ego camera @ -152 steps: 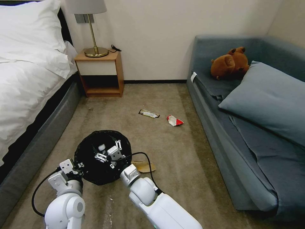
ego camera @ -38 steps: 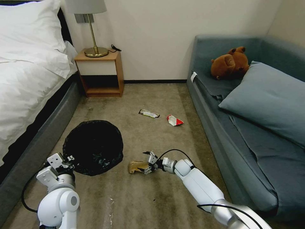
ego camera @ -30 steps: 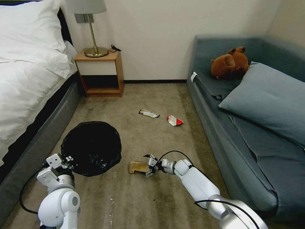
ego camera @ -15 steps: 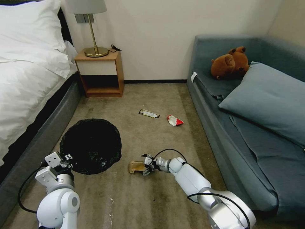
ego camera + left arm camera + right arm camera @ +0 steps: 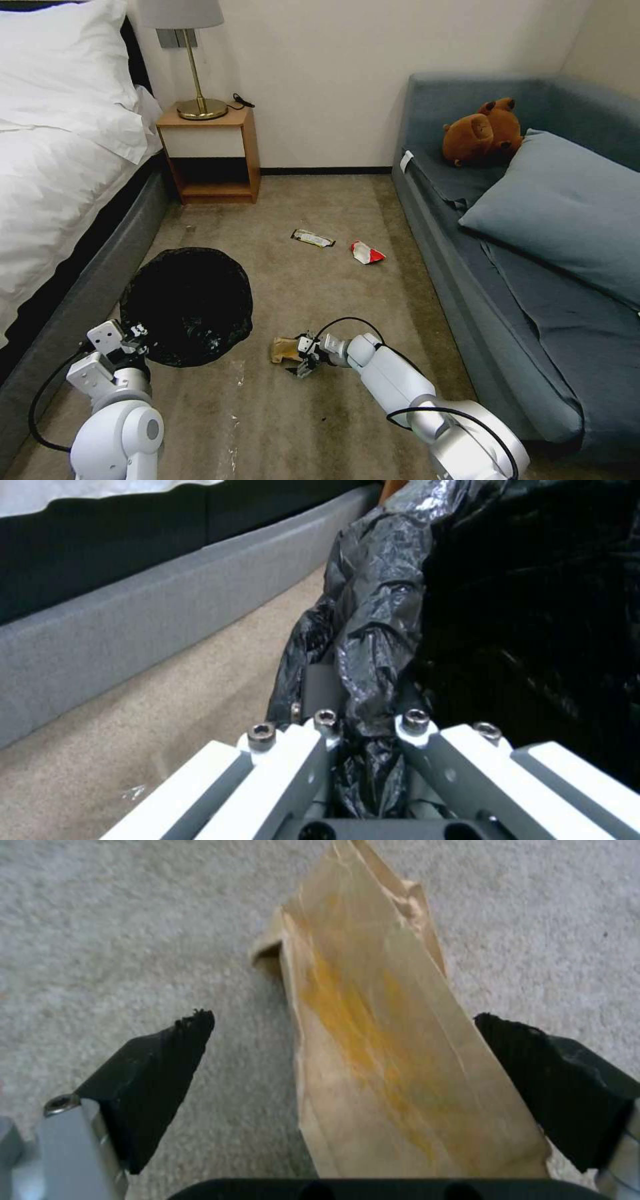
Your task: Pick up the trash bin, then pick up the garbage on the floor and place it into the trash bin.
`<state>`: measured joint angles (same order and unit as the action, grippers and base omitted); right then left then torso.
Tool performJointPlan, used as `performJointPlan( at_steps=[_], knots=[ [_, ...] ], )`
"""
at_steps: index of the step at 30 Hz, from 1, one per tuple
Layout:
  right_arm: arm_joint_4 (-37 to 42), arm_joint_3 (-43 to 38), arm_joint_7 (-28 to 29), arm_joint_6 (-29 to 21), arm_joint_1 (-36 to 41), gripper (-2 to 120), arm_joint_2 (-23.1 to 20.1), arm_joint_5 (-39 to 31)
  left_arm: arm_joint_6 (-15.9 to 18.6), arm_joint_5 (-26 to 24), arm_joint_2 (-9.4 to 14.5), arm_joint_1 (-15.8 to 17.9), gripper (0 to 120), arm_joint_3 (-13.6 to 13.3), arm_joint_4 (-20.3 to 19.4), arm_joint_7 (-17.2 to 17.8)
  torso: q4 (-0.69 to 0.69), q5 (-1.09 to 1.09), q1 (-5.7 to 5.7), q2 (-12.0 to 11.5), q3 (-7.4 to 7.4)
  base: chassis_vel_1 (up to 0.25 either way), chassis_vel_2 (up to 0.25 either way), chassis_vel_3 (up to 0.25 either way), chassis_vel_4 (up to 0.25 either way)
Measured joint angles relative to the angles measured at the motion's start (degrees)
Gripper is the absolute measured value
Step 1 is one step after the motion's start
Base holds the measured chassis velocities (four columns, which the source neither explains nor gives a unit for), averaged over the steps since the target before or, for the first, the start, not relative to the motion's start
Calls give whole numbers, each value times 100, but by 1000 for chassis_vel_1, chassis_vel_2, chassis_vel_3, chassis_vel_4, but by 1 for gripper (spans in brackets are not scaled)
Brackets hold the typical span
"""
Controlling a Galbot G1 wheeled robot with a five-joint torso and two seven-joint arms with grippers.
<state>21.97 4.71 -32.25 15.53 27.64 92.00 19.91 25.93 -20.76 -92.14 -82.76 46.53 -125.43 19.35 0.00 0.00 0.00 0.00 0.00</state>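
Note:
The trash bin [image 5: 190, 300], lined with a crinkly black bag [image 5: 393, 605], sits low on my left beside the bed. My left gripper [image 5: 137, 331] is shut on its near rim, the bag pinched between the fingers [image 5: 320, 690]. A crumpled brown paper [image 5: 283, 348] lies on the carpet right of the bin. My right gripper [image 5: 301, 355] is down at it and open, and the paper [image 5: 380, 1050] lies between the two black pads [image 5: 160, 1070] without touching them. Farther off lie a flat brown-yellow snack wrapper [image 5: 312, 238] and a red-white wrapper [image 5: 366, 253].
A bed [image 5: 60, 187] with a grey base runs along the left, and a blue sofa [image 5: 520, 267] along the right. A wooden nightstand [image 5: 212, 157] with a lamp stands at the back wall. Open carpet [image 5: 313, 293] lies between them.
My right arm came out from over the bin and down to the brown paper, then slid left so the open fingers straddle it. The left arm shifted the bin slightly left.

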Motion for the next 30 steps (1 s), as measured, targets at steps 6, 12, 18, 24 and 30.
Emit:
performJointPlan(
  at_steps=[6, 12, 18, 24, 30],
  knots=[
    [-18, -29, 279, -35, 9, 88, 11, 114, -9, 1, 0, -3, 1, -13, -29, 0, 0, 0, 0, 0, 0, 0, 0, 0, 0],
    [-24, -70, 414, -68, 25, 74, 12, 177, -12, 2, 0, -2, 1, -16, -41, 0, 0, 0, 0, 0, 0, 0, 0, 0, 0],
    [-22, -101, 455, -69, 50, 49, 17, 180, -12, 3, 0, 10, 1, -18, -49, 2, 0, 0, 0, 0, 0, 0, 0, 0, 0],
    [-9, -125, 467, -66, 72, 24, 7, 166, -21, 3, 1, 27, 1, -19, 7, 2, 0, 0, 0, 0, 0, 0, 0, 0, 0],
    [9, -166, 467, -52, 90, 4, -2, 162, -30, 0, 1, 67, 1, -6, 72, 2, 0, 0, 0, 0, 0, 0, 0, 0, 0]
  ],
)
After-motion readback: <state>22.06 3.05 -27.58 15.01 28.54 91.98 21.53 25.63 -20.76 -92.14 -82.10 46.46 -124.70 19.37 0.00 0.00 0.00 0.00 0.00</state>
